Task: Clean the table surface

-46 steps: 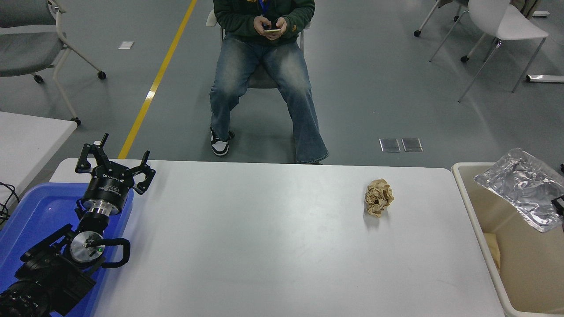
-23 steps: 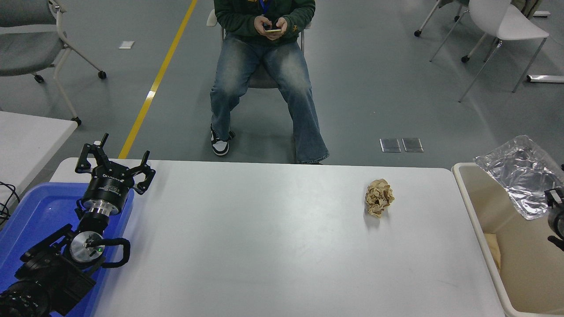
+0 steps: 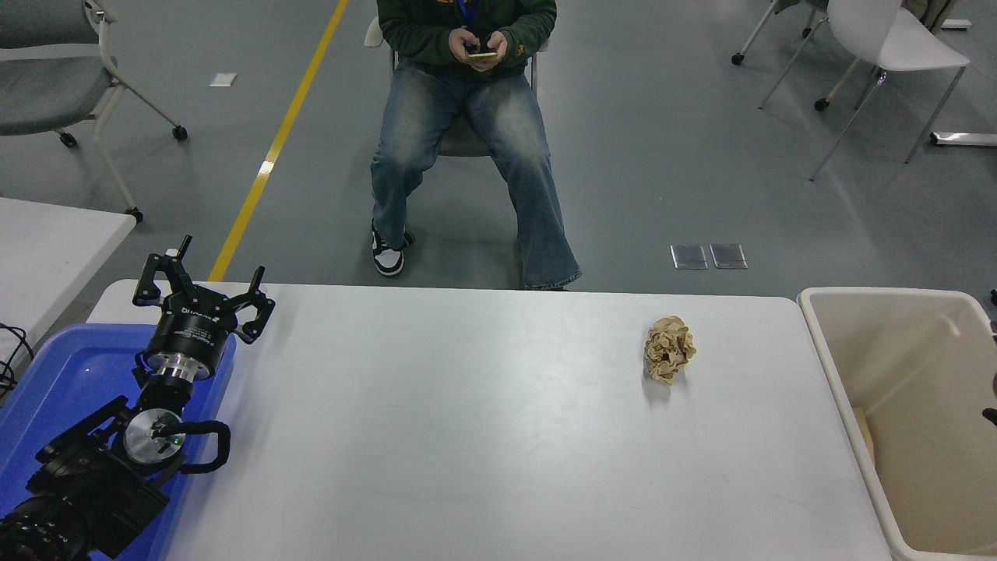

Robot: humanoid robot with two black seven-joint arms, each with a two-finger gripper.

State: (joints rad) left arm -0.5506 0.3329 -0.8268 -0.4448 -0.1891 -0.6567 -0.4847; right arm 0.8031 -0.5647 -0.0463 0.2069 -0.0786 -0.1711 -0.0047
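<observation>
The table surface [image 3: 467, 413] is a wide white-grey top with rounded corners. A crumpled brown paper ball [image 3: 669, 349] lies on its far right part. My left gripper [image 3: 204, 274] is parked at the far left corner over the blue tray's edge, fingers spread open and holding nothing. Of my right arm [image 3: 991, 416] only a thin black sliver shows at the right edge, above the bin; its gripper is hidden from view.
A beige bin [image 3: 827, 351] stands against the table's right end, with a tan scrap along its inner left wall. A blue tray [image 3: 54, 374] sits at the left under my left arm. A person sits on a chair beyond the far edge.
The crumpled silver foil bag that the right gripper held over the bin has been let go and is no longer in view. The paper ball and left arm have not moved.
</observation>
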